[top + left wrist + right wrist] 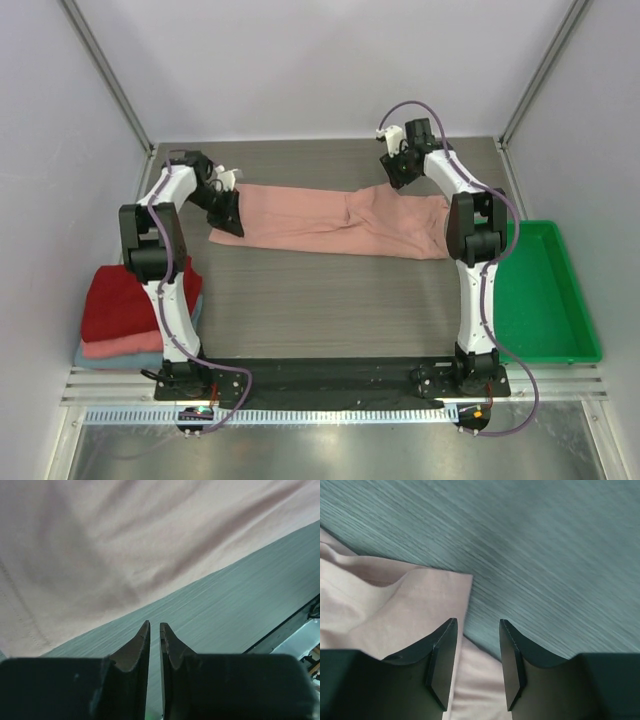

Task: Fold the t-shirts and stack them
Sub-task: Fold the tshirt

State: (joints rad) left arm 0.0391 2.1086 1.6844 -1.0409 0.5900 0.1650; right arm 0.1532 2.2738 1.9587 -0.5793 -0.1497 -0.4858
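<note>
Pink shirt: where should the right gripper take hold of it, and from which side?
Probably the square corner at its far edge, from above. The shirt lies flat in a long strip; that corner lies thin and bare on the table just ahead of the open right gripper.

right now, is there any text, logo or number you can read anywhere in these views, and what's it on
None can be read.
The pink t-shirt shows only plain fabric, with no print facing up.
The folded t-shirts and the green tray carry no visible lettering.
Nothing else in view bears a legible mark.
</note>
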